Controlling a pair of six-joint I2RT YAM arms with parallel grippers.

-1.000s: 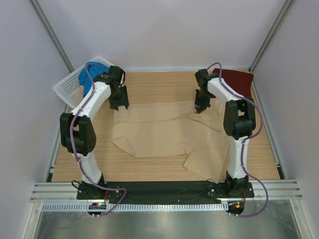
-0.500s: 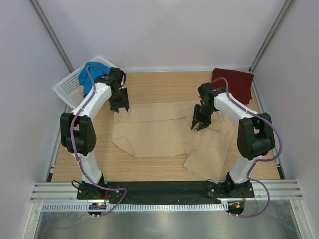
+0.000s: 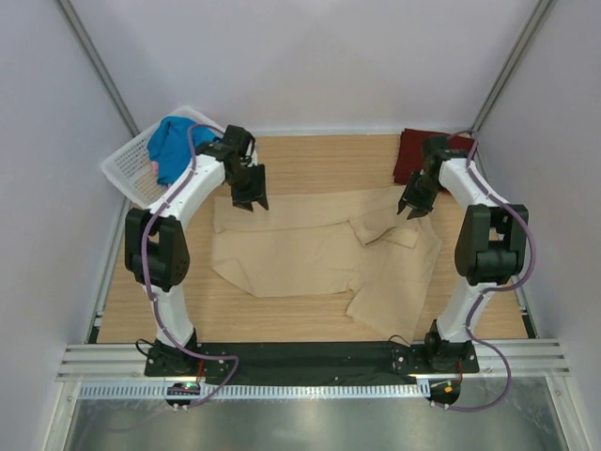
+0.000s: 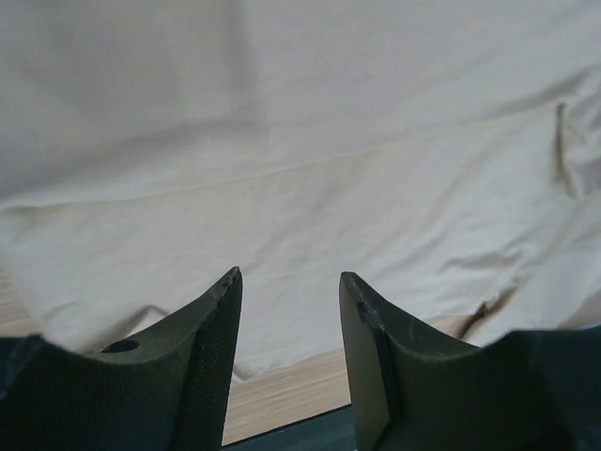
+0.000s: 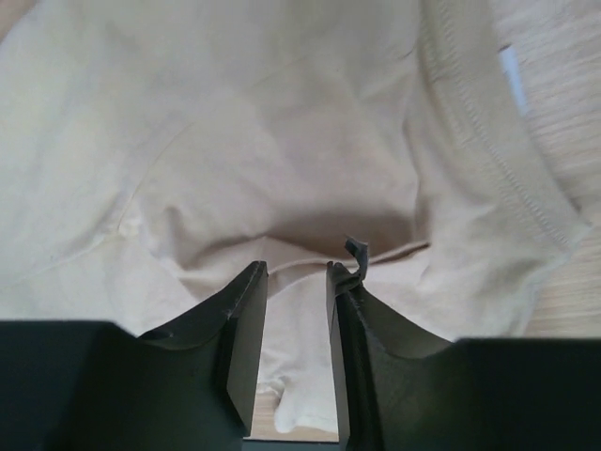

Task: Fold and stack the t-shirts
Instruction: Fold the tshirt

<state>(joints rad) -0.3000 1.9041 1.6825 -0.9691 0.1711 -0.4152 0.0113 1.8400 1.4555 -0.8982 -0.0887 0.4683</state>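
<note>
Two parted, empty grippers hover over the tan t-shirt [image 3: 300, 249]: left gripper [image 3: 254, 202] wider, right gripper [image 3: 410, 209] narrower.

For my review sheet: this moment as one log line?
tan t-shirt: spread out | left tool: open, over its far-left edge | right tool: open, over its far-right part | maroon t-shirt: far-right corner

T-shirts, I count four: one tan t-shirt [image 3: 300, 254], one maroon t-shirt [image 3: 415, 158] at the far right corner of the desk [image 3: 310, 158], one blue t-shirt [image 3: 174, 146], and one pink t-shirt [image 3: 153, 167], barely showing. Baskets: one white basket [image 3: 125, 171], far left corner. Arms: two, left arm [image 3: 192, 183] and right arm [image 3: 471, 183].
</note>
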